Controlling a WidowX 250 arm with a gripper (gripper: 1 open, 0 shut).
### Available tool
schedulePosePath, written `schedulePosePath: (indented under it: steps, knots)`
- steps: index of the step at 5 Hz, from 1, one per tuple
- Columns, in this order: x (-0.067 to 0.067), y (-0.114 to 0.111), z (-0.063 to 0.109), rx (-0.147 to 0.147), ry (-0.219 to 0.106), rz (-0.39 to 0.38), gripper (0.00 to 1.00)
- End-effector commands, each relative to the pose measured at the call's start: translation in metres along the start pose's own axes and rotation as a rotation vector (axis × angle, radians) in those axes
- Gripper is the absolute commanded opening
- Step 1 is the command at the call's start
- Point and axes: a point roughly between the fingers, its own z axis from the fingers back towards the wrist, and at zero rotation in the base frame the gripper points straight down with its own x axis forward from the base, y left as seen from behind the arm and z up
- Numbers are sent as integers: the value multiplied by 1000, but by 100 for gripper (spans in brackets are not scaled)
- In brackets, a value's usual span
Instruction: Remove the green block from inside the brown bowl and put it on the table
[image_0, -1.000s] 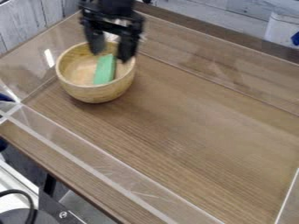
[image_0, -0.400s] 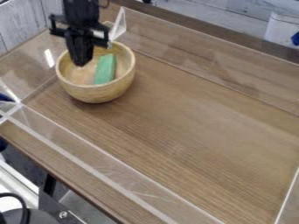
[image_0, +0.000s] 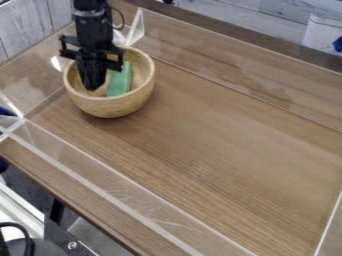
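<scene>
The brown bowl (image_0: 115, 107) stands at the back left of the table (image_0: 214, 140). The green block (image_0: 122, 80) lies inside it, leaning toward the bowl's right side. My black gripper (image_0: 91, 78) points down into the bowl with its fingers together, shut, just left of the block. I cannot tell whether the tips touch the block; nothing shows between them. The arm hides the bowl's far left rim.
Clear acrylic walls (image_0: 80, 165) edge the tabletop on all sides; the left wall runs close to the bowl. A white object (image_0: 323, 30) sits outside the back right corner. Bare wood stretches to the right and front of the bowl.
The gripper went from open over the block to shut. It shifted left and sank into the bowl beside the block. Block and bowl stayed where they were.
</scene>
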Motion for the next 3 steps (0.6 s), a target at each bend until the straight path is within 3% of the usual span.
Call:
schedulePosePath:
  steps: [1,3]
  knots:
    - [10,12,13,28,-55,17,0]
    - [15,13,8,28,-47,17,0]
